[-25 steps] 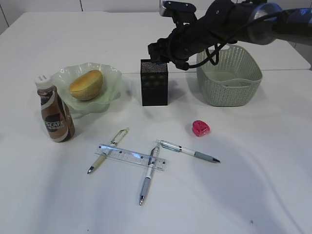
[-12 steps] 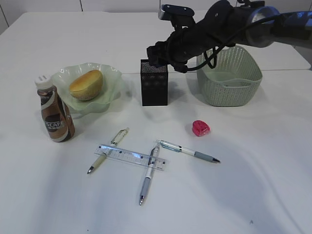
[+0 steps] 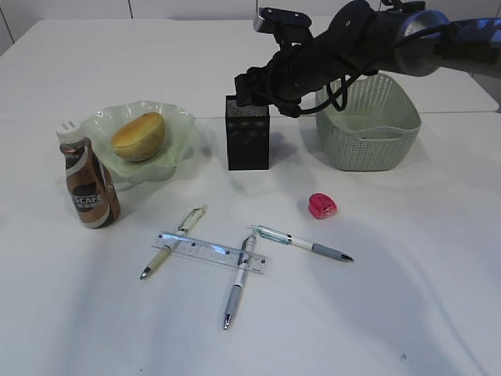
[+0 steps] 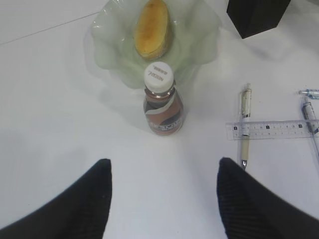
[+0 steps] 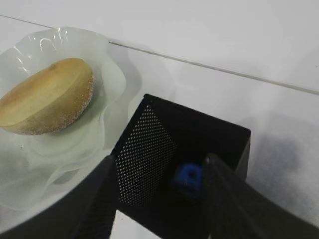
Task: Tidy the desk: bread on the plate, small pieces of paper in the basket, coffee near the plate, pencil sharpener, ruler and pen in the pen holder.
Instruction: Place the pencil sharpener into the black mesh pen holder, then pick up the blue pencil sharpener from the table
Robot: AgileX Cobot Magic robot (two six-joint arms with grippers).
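Exterior view: right gripper [image 3: 249,88] hangs just above the open mouth of the pen holder [image 3: 247,145], mid-bench [image 3: 407,258]. Bread [image 3: 138,135] sits on the plate [image 3: 179,120]; coffee [image 3: 88,178] stands touching or just beside the plate's near rim. Still loose on the bench: ruler [image 3: 211,251] lying across two pens, a third pen [image 3: 302,243] to the right, and a pink paper wad in front of the basket [image 3: 368,121]. No other paper wads visible outside the basket.

Left wrist view: left gripper [image 4: 164,191] with fingers [image 4: 87,199] spread, nothing between them, hovering over bare bench near the coffee.

Right wrist view: fingers [image 5: 222,194] parted over the holder; a small blue item [image 5: 188,178] lies inside the cup, apparently free of them.

Handling judgement: ruler is thin, flat, light, slick plastic, hard to pinch off the bench. Best hold looks like the span raised where it bridges the pens, gripped across its width. Pens are light and stiff; take each mid-barrel. The paper wad is small and rounded, so it may squirt out.
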